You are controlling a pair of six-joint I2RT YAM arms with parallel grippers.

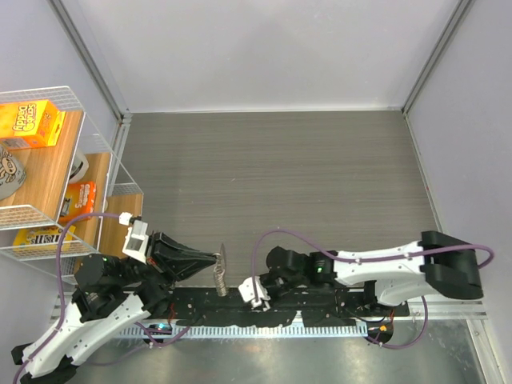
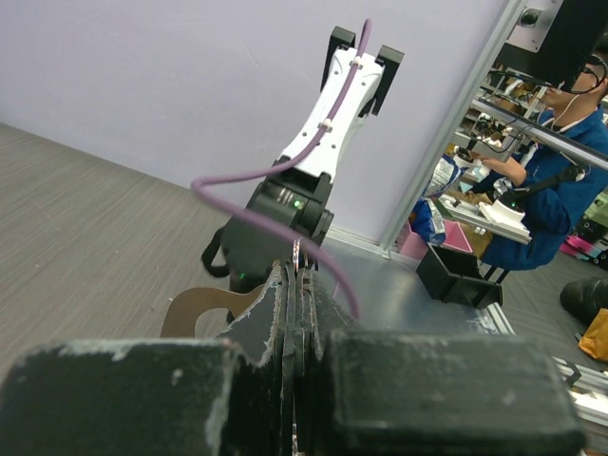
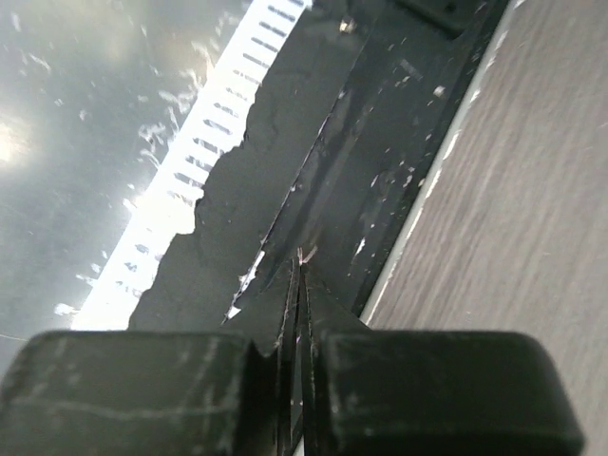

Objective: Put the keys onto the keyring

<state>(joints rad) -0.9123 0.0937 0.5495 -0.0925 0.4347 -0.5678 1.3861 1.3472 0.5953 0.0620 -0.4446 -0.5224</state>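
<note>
While pale walls (image 1: 256,48) close in the grey wood-grain surface (image 1: 280,176), both hands sit at its near edge
From above, the left hand (image 1: 217,258) pinches the upper end of the glittery keyring (image 1: 222,272), which runs toward the black rail (image 1: 320,308), the right hand (image 1: 244,293) just beside its lower end; a wire rack (image 1: 108,136) at left holds an orange box (image 1: 30,122) and other packets. Left wrist: fingers (image 2: 271,309) pressed together, a thin silver link poking out at the tips. Right wrist: fingers (image 3: 275,304) closed tight over the rail, a tiny glint at their tips; whether that is a key I cannot tell
</note>
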